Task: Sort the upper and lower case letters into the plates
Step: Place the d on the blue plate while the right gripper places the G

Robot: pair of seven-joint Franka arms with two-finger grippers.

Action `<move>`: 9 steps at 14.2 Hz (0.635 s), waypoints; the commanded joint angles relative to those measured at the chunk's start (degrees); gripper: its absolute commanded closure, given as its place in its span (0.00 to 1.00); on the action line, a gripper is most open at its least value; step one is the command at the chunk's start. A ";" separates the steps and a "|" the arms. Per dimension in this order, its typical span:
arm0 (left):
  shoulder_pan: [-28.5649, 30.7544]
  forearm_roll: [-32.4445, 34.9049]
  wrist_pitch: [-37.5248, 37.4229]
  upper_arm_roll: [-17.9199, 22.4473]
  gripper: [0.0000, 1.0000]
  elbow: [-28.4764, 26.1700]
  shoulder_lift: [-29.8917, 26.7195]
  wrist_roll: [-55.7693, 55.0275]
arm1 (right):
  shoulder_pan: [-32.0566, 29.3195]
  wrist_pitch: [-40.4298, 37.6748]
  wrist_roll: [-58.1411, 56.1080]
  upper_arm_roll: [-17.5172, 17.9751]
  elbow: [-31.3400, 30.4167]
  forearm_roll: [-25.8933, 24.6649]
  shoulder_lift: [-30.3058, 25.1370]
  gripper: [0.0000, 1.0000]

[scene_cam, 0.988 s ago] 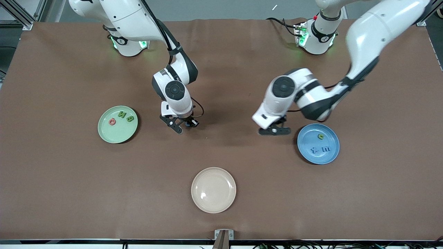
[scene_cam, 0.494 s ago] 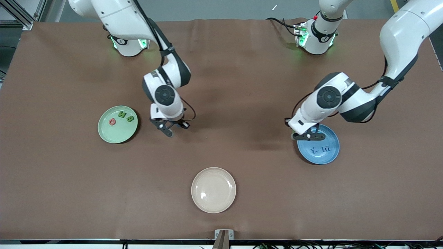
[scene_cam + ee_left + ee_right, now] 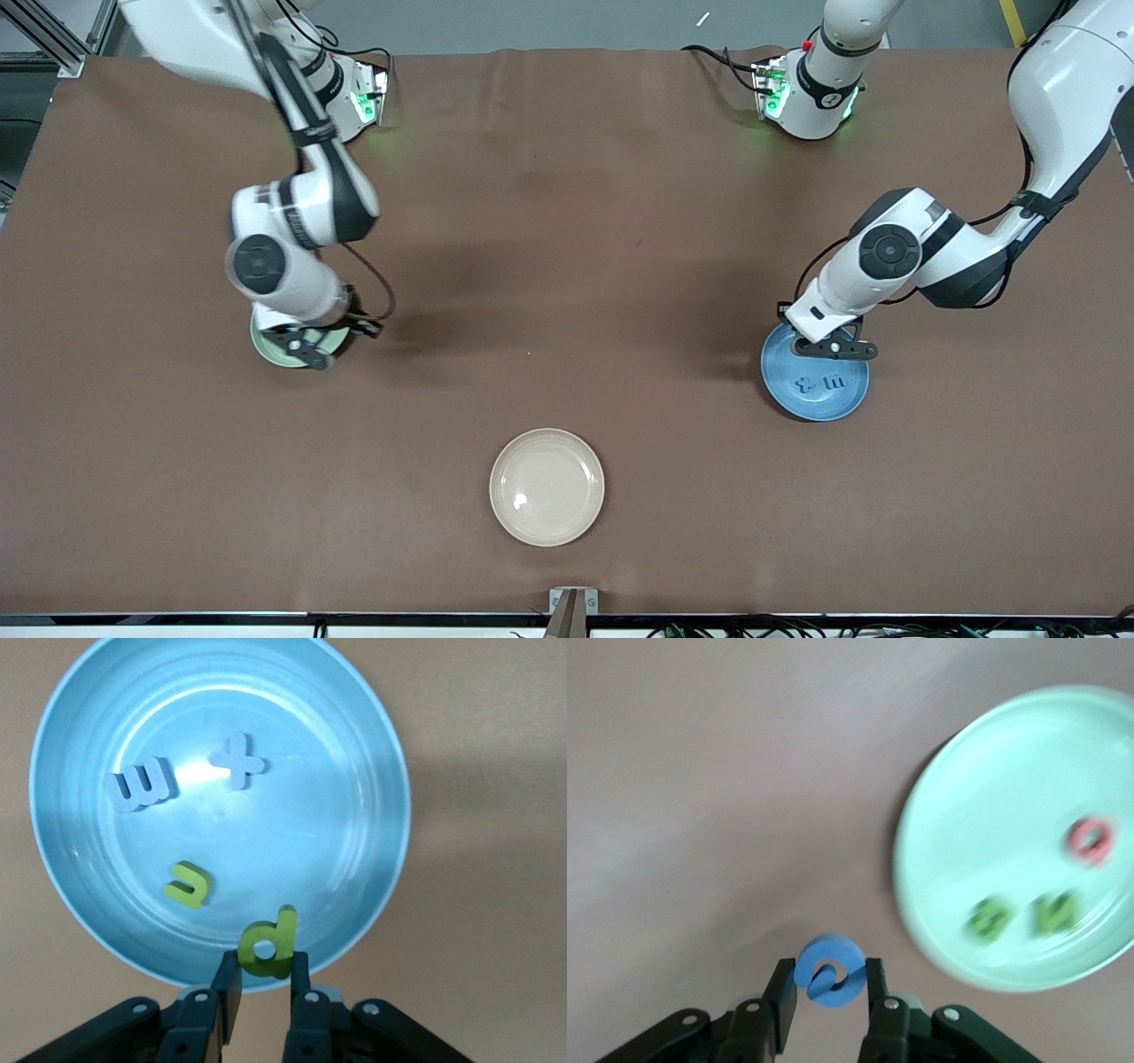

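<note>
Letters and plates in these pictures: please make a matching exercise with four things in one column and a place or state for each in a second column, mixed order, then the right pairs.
Things:
1. green letter d
2. blue ring-shaped letter
3. red ring-shaped letter
4. cream-white plate

Places or states:
A. lies in the pale green plate
B. held by the left gripper over the blue plate
C. holds no letters
D. held by the right gripper

Pairs: 1-B, 2-D, 3-A, 4-C

Pale green plate (image 3: 266, 347) mostly hidden by right arm in front view; its letters blurred in right wrist view. Blue plate (image 3: 815, 394) partly covered by left pincer (image 3: 833, 348).
</note>
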 commanded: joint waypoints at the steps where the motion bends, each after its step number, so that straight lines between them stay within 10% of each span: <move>1: 0.65 4.22 3.32 1.15 0.89 -1.79 0.12 0.33 | -7.37 1.81 -10.83 1.28 -5.04 0.10 -3.71 1.00; 9: -2.33 8.90 7.89 5.99 0.88 -1.97 1.44 -0.38 | -13.37 15.17 -21.50 1.46 -11.64 0.72 -1.17 1.00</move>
